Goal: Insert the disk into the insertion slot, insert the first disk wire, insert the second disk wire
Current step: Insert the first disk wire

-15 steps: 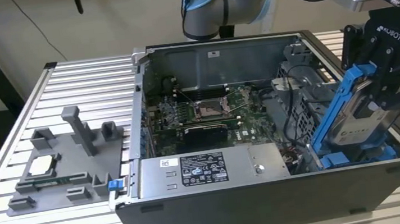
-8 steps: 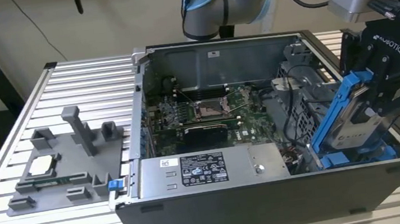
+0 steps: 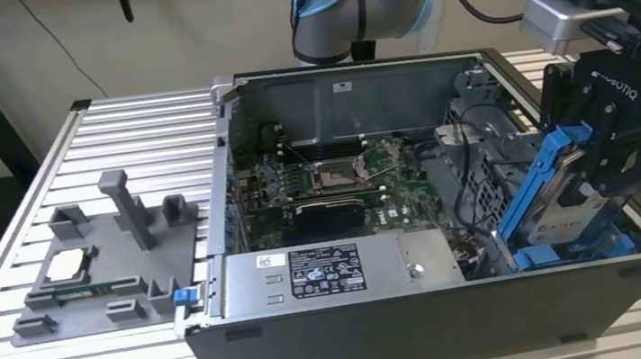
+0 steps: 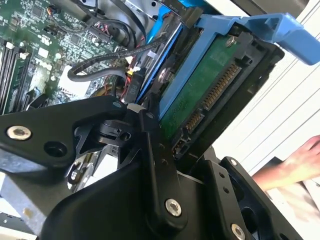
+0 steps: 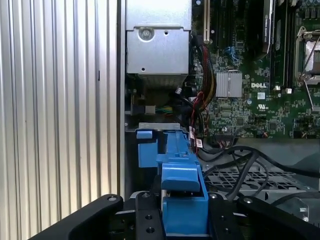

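At the exterior view's four o'clock, I am watching the gripper (image 3: 595,168), closed tight around the disk (image 3: 554,194), holding it tilted just above the slot (image 3: 553,254). Risk: the tilted edge catching the slot rim or nearby cables (image 5: 240,160) and jamming.

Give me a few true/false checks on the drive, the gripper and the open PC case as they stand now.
1. The black gripper is shut on the silver-white disk in its bright blue plastic carrier. True.
2. The disk lies flat, fully seated in the grey metal insertion slot. False: it stands tilted, lower end down by the slot.
3. The dark grey computer case is closed by a side panel. False: it is open, with the green motherboard exposed.
4. A grey plastic fixture sits on the slatted metal table, at the exterior view's left of the case. True.
5. A person's hand appears in the second wrist view. True.
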You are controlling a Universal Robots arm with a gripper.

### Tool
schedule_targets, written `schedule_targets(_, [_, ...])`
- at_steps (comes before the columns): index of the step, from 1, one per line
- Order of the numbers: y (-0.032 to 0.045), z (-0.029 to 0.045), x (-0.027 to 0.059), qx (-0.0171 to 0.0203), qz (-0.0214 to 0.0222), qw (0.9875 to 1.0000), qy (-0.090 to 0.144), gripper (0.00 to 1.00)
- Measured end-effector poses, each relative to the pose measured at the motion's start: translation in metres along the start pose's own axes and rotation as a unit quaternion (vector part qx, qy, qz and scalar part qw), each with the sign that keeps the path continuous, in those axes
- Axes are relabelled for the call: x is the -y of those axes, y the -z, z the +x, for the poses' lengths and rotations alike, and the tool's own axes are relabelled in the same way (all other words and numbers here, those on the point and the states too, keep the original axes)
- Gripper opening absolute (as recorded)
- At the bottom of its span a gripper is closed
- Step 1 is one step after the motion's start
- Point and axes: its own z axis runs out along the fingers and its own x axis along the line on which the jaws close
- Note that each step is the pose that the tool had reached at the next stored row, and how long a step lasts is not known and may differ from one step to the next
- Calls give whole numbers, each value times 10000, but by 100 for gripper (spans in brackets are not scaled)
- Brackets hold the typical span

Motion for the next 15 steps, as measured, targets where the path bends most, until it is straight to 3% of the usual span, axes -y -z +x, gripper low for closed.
schedule_targets(4, [-1, 0, 1, 1, 2, 10000, 1, 0])
schedule_targets(5, [-1, 0, 1, 1, 1, 10000, 1, 100])
schedule_targets(9, [16, 1, -1, 1, 0, 10000, 0, 100])
schedule_targets(15, [148, -18, -4, 2, 0, 10000, -1, 100])
